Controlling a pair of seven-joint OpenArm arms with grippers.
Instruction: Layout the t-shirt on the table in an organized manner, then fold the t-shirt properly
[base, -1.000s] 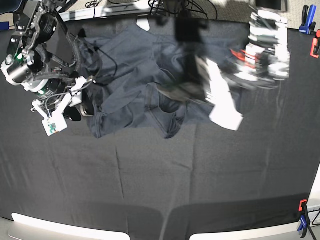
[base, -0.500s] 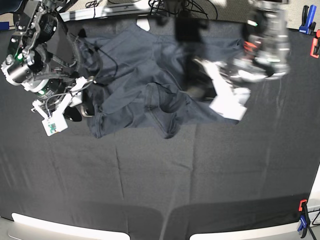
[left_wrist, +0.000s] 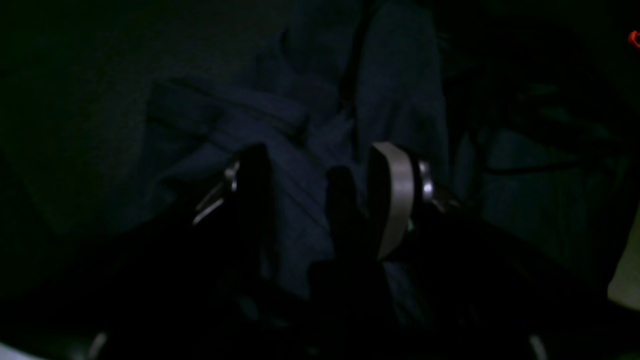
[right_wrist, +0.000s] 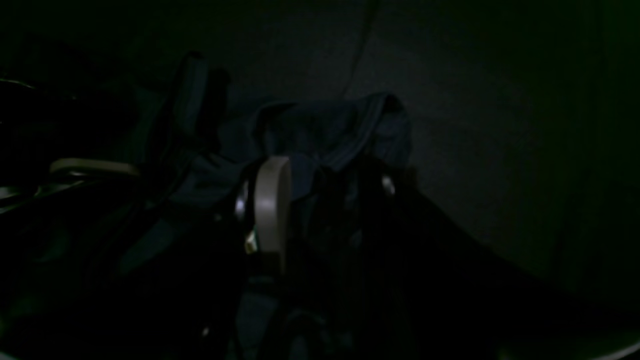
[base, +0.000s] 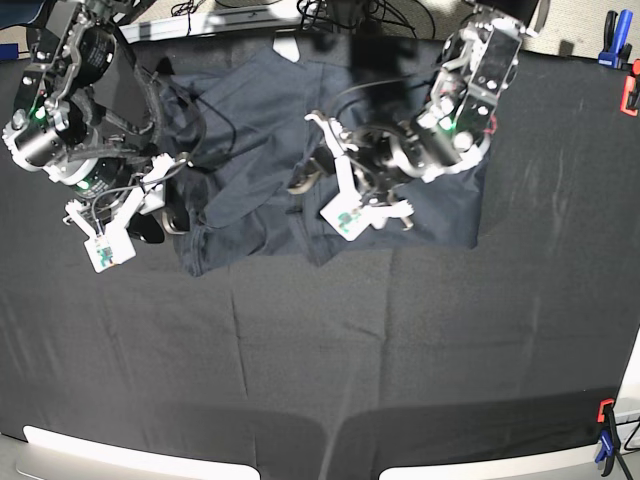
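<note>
Base view, near: table (base: 330, 360) bare black cloth, front edge cut off by frame. Mid-field: t-shirt (base: 260, 150) rumpled across far half, between both arms. Right gripper (base: 165, 205) at shirt's left edge; left gripper (base: 325, 175) over shirt middle.

Left wrist view only: left gripper (left_wrist: 320, 195) part-open, navy folds visible between fingers, nothing pinched.

Right wrist view only: right gripper (right_wrist: 320, 200) part-closed, hemmed t-shirt (right_wrist: 325, 130) edge lying below empty fingers.

Both wrist views very dark; contact points hard to make out.
</note>
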